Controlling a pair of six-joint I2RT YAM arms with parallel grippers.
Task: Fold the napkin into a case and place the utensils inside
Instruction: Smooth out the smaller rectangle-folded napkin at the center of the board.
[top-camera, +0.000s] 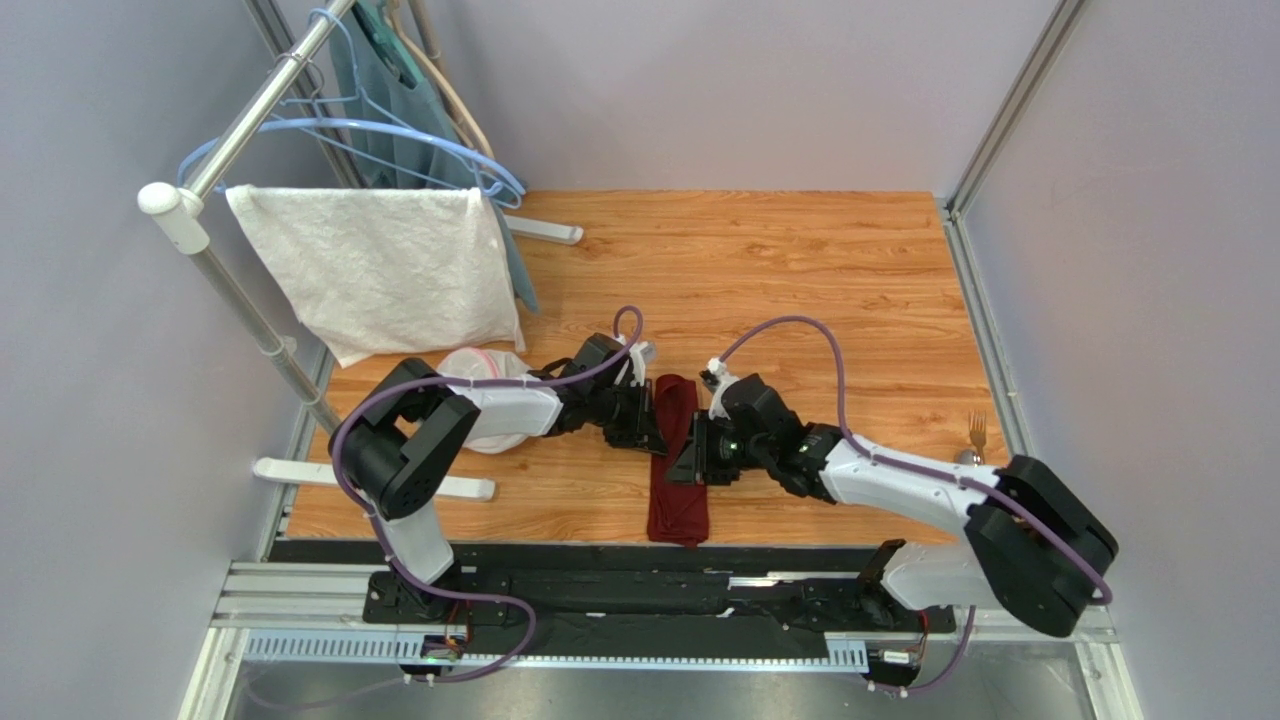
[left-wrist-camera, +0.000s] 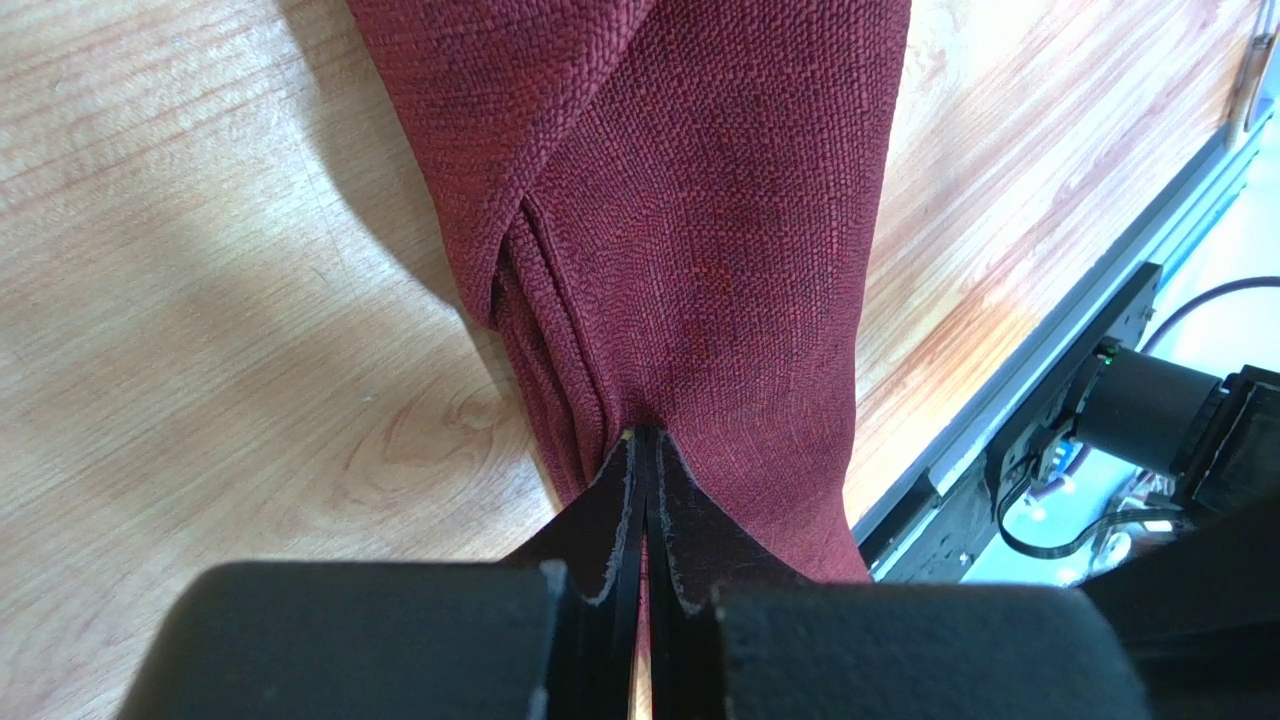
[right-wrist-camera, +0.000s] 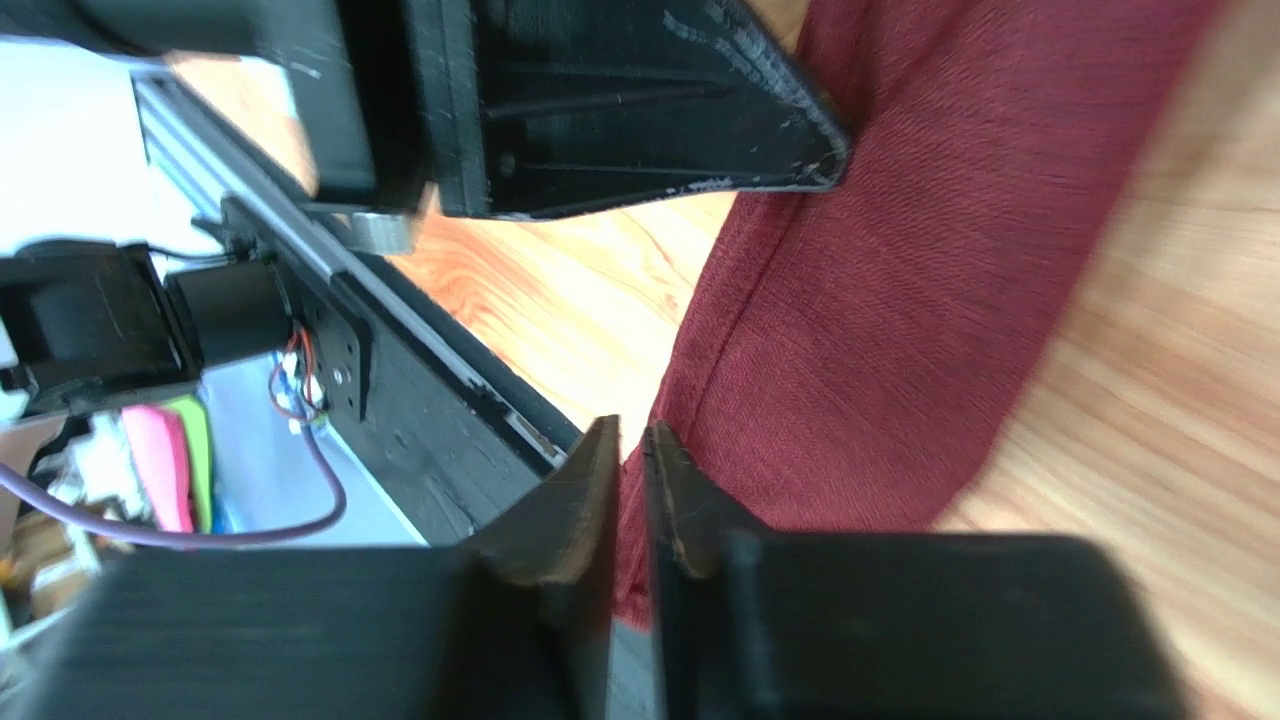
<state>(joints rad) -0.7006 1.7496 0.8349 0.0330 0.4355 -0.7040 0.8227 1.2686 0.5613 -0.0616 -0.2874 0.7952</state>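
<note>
Overhead, the left gripper (top-camera: 649, 432) and right gripper (top-camera: 696, 450) flanked the napkin (top-camera: 676, 488), a narrow maroon strip on the table (top-camera: 812, 270). Left wrist: its fingers (left-wrist-camera: 609, 503) were pinched shut on a bunched fold. Right wrist: the fingers (right-wrist-camera: 579, 495) showed a thin, empty slit beside the napkin's edge.

The napkin (top-camera: 679, 488) is laid lengthwise at the near middle of the table (top-camera: 812, 270), between the left gripper (top-camera: 655, 438) and the right gripper (top-camera: 696, 450). A fork (top-camera: 975, 437) is set at the right edge. A towel (top-camera: 383, 270) is hung on a rack (top-camera: 226, 143) at the far left.
</note>
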